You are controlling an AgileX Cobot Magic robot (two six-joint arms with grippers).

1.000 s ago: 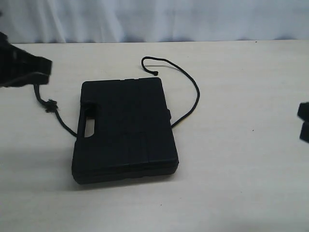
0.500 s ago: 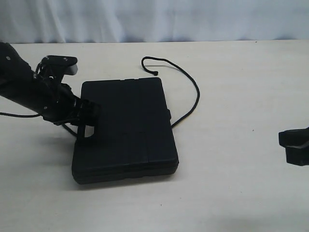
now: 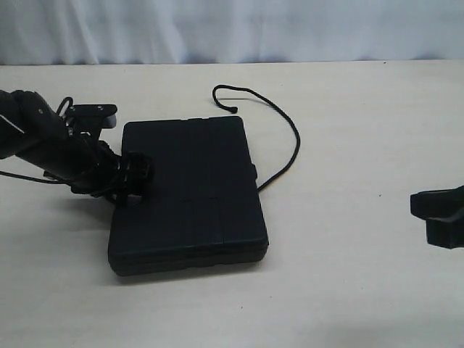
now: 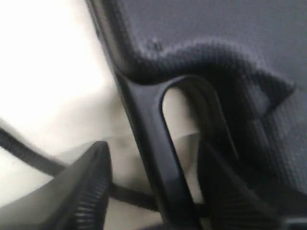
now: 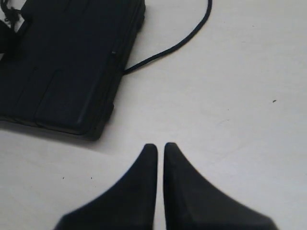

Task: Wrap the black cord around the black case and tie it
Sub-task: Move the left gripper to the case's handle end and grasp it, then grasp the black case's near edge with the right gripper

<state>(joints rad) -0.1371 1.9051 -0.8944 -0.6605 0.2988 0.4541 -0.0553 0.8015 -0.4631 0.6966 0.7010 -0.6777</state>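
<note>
Cord (image 3: 293,141) lies on the table (image 3: 348,290), curling out from the case's (image 3: 192,192) right edge. Left gripper (image 3: 136,177) has crept onto the handle (image 4: 156,143), fingers apart astride it; right gripper (image 3: 437,217), pinched together, has edged inward.

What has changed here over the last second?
The left gripper swung in from the far left to the black case. Its fingers now straddle the handle bar and are not clamped on it. The right gripper edged further into the exterior view, shut and empty. The case and the visible black cord lie as before.
</note>
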